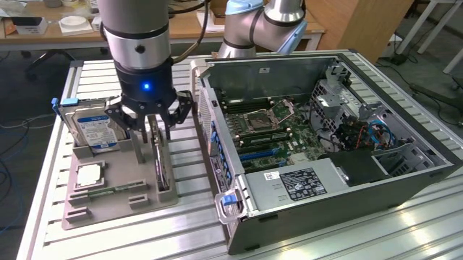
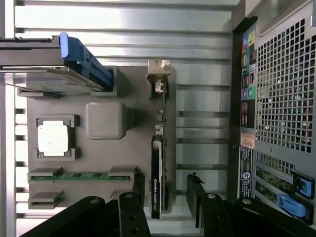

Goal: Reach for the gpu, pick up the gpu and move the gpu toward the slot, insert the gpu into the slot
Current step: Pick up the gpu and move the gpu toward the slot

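- Claw (image 1: 153,133): hangs from the arm over the grey holder (image 1: 108,208) on the slatted desk (image 1: 361,238). It is spread wide and grips nothing.
- Fingers (image 2: 138,192): they straddle the gpu (image 2: 160,158), one on each side. In the wrist view, a clear gap shows between the card and the finger nearer the computer case (image 1: 326,141).
- Gpu: a thin black card standing on its long edge in a slot of the holder, along the holder's edge on the exterior view's right. Its silver bracket (image 2: 158,74) is at the same end of the holder as the hard drive (image 1: 94,127).
- Hard drive: blue-labelled, standing upright at the far end of the holder, on the exterior view's left.
- Processor chip (image 1: 88,174) and memory stick (image 1: 108,190): the chip lies flat and the stick stands on its long edge in the holder, nearer than the hard drive.
- Computer case: lies open on the desk to the exterior view's right of the holder, with its main board (image 1: 268,127) exposed.
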You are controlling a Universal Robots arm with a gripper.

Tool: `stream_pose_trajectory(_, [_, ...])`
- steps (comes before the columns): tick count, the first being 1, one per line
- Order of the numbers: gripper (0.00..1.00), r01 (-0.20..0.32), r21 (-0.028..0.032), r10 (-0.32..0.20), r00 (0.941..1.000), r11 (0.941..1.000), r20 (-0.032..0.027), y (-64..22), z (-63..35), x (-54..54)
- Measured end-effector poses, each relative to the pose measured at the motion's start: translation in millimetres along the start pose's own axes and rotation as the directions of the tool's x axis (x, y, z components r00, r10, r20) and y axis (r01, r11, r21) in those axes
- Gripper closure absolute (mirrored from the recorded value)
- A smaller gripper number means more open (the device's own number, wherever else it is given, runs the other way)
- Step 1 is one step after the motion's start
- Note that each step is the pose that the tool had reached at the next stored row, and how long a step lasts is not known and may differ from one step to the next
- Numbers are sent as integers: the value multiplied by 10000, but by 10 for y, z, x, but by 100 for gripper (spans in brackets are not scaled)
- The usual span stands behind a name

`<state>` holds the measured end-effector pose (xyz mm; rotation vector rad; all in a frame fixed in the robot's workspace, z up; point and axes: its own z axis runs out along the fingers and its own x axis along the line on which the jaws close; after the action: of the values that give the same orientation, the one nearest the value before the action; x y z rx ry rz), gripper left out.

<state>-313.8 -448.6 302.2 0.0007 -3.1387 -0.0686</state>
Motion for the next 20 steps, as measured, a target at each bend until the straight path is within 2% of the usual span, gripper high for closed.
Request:
stream_pose_trajectory(4, [53, 287, 0, -287, 9996, 9996, -53, -19, 72, 1])
stream_pose_trajectory(20, [53, 313, -2, -313, 9995, 9995, -56, -46, 362, 0])
